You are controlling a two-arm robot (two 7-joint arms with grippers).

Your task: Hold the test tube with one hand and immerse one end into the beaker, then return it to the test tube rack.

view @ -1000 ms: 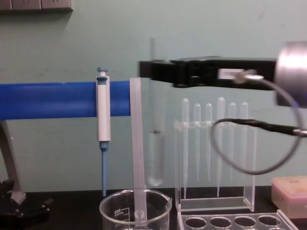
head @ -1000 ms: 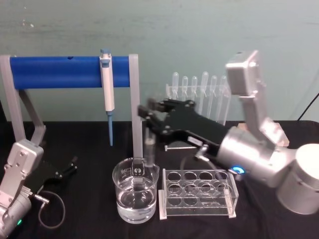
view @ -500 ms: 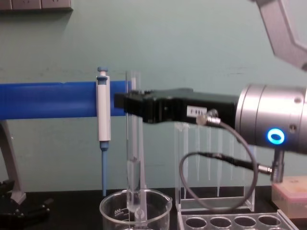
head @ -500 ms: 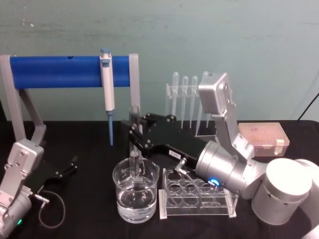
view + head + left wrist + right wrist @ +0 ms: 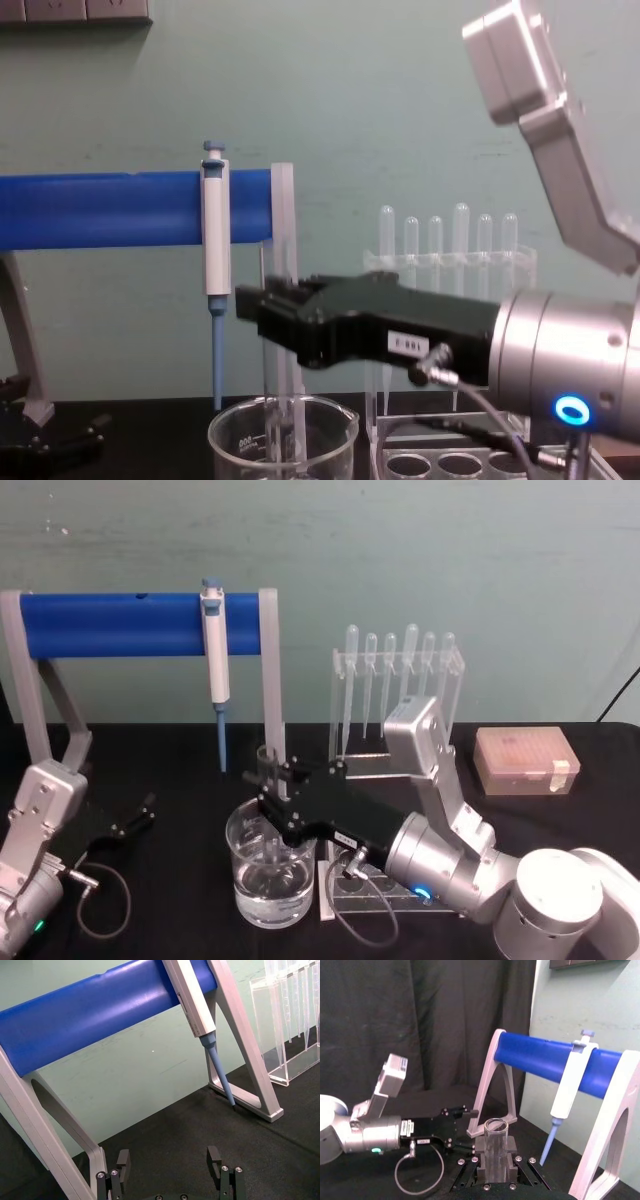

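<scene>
My right gripper (image 5: 272, 785) has its jaws closed on the tube (image 5: 268, 760), just under the rim. The tube stands upright with its lower end down inside the beaker (image 5: 245, 880), which holds water (image 5: 270, 890). I cannot tell whether the tip reaches the water. The rack (image 5: 400, 463) is just beside the beaker, under my right arm. My left gripper (image 5: 135, 820) lies on the table (image 5: 170, 780) at the left, jaws wide and empty.
</scene>
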